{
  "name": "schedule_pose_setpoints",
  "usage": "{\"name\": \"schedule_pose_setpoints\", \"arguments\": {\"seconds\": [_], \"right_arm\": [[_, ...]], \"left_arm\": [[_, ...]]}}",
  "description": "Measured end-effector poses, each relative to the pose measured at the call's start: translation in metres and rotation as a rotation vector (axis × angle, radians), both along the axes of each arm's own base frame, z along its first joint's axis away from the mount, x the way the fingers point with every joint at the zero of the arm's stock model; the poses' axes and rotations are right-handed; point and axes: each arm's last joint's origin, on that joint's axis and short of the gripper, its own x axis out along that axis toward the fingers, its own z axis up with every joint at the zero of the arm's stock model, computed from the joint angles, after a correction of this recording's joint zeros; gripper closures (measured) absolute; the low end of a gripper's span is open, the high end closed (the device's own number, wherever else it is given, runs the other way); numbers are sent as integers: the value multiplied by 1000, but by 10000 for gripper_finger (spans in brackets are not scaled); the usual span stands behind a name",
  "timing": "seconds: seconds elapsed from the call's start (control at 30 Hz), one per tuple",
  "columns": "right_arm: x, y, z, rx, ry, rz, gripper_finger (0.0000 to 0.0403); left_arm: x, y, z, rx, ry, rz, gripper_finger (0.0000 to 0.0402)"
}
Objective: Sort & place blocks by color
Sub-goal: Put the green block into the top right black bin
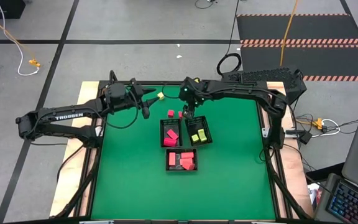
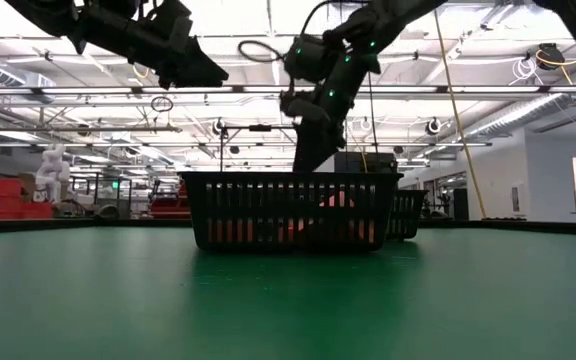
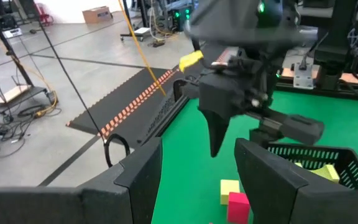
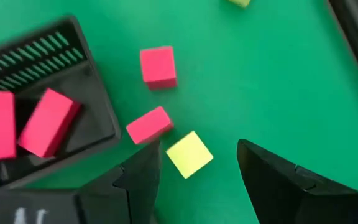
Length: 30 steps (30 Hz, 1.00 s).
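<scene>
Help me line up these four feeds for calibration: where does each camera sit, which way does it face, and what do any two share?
High view: overhead, looking straight down on the green table; both arms show, the left gripper and the right gripper.
Low view: at table height, looking level at a black tray; arms enter from above.
Left wrist view: looks across the table at the right arm; its own open fingers frame the bottom.
Right wrist view: looks down at loose blocks; own fingers show.
Shared: both wrist views show the yellow block.
</scene>
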Motion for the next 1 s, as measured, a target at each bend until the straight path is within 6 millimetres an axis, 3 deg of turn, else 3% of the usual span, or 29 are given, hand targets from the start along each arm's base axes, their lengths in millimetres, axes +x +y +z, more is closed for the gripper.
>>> {"name": "schedule_pose_setpoints", "arguments": {"seconds": [0.3, 0.57, 1.0], "right_arm": [[7, 3, -23, 36, 66, 49, 199], [8, 14, -25, -27, 108, 207, 199], [6, 6, -27, -107, 128, 309, 199]], "left_arm": [[-2, 4, -1, -3, 7, 18, 197], [-2, 4, -1, 3, 11, 16, 197], [-2, 4, -1, 10, 21, 12, 197]]}}
